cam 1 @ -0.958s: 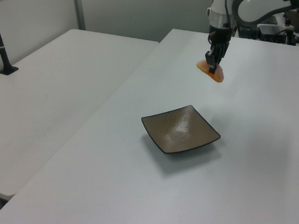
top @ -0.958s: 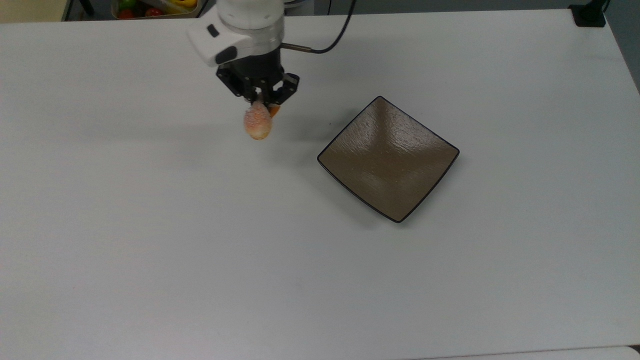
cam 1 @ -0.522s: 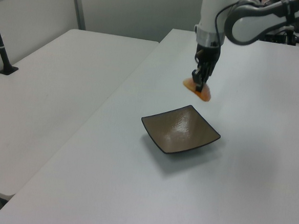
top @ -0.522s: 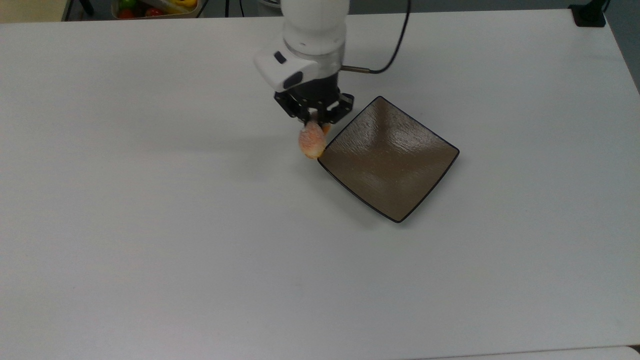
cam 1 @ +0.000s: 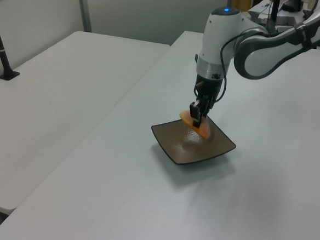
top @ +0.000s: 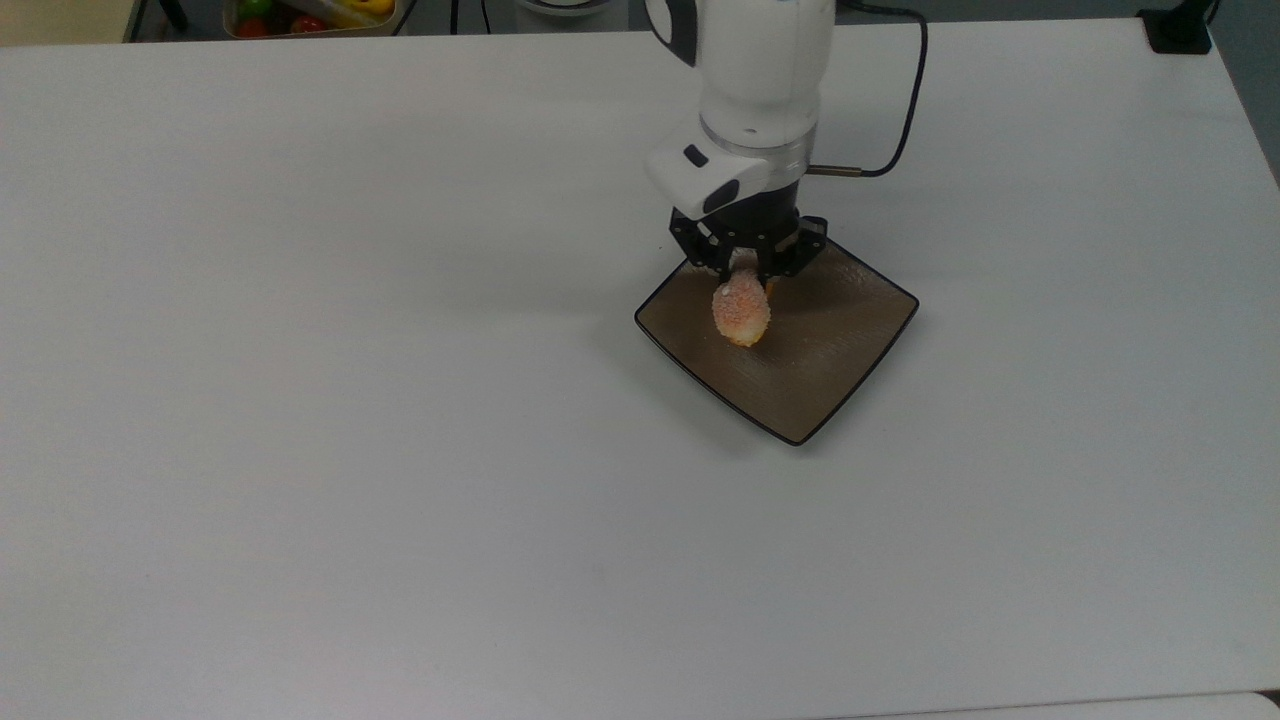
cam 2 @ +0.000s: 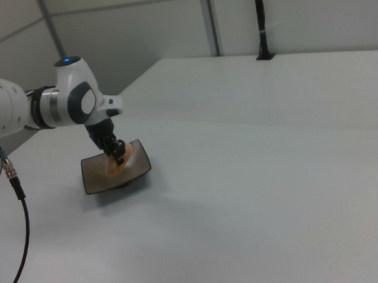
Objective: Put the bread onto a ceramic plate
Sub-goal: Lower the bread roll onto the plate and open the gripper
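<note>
One small oval orange-brown sugar-speckled bread [top: 741,312], pinched in the gripper [top: 746,272], hangs over the square brown ceramic plate [top: 830,360].

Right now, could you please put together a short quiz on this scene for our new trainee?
1. True or false: the bread is lying free on the table.
2. Which shape is the plate? A round, B square, C oval.
3. Fill in: the end effector holds the bread over the ____.

Key: 1 false, the end effector is shut on the bread above the plate. 2 B. 3 plate.
</note>
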Robot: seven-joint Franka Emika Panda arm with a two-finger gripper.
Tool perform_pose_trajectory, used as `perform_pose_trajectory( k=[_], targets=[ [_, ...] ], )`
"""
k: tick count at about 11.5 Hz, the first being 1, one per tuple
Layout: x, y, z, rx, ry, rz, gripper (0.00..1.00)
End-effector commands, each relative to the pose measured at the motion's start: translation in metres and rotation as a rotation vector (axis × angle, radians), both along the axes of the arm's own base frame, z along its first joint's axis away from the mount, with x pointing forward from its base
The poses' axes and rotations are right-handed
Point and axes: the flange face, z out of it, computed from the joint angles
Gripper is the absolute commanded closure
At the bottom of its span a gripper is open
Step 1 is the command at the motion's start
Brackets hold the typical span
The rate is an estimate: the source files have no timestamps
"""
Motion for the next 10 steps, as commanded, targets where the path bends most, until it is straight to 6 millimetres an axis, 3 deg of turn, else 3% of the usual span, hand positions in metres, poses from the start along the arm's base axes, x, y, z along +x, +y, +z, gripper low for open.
perform_pose_trajectory(
  k=[1, 6, 7, 10],
  targets=[
    [-0.001, 0.023, -0.019, -0.043, -0.006, 0.009, 0.0],
    [-0.003, 0.028, -0.018, -0.046, -0.007, 0.008, 0.0],
    [-0.004, 0.027, -0.007, -0.046, -0.016, 0.007, 0.0],
    [-0.012, 0.008, 0.058, -0.086, 0.017, 0.014, 0.0]
  ],
)
